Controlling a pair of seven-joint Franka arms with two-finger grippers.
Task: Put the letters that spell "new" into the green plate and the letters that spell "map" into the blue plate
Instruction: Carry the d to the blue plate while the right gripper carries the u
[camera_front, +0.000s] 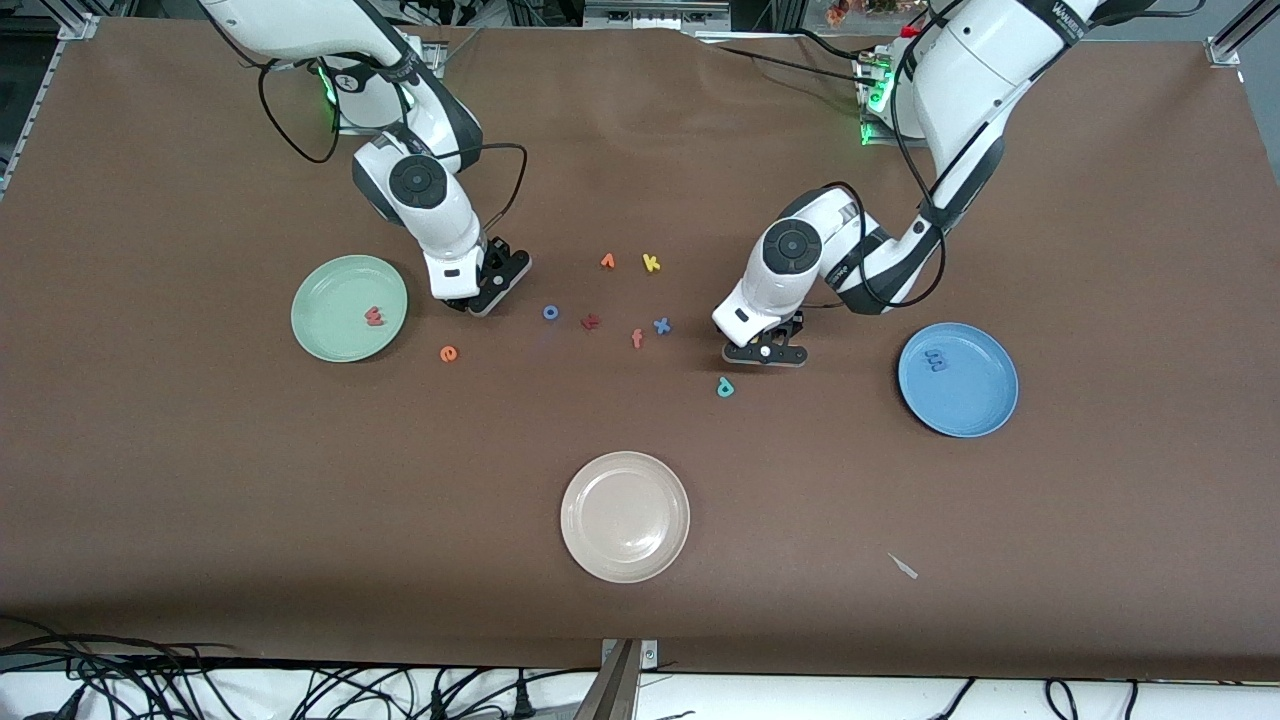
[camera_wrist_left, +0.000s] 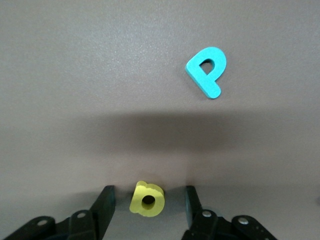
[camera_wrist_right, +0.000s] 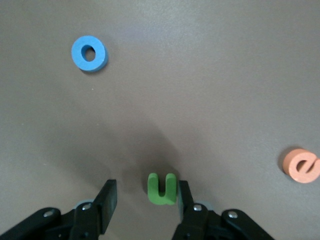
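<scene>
Both grippers are closing in, not yet clamped: left gripper (camera_wrist_left: 148, 200) around yellow a (camera_wrist_left: 147, 199), right gripper (camera_wrist_right: 145, 197) around green n (camera_wrist_right: 162, 189); lifting to the plates is coming next

We find both grippers low at the table. The left gripper (camera_wrist_left: 148, 202) straddles the yellow a (camera_wrist_left: 147, 199), with a gap on each side of the letter. The teal p (camera_wrist_left: 207, 71) lies near, apart from it, with bare table between. The right gripper (camera_wrist_right: 145, 200) brackets the green n (camera_wrist_right: 162, 188); one finger (camera_wrist_right: 184, 196) touches it, the other stands off. The blue o (camera_wrist_right: 89, 53) and orange-red e (camera_wrist_right: 301, 165) lie well apart from it. The beige plate (camera_front: 625, 516) sits alone, nearer the front camera.
</scene>
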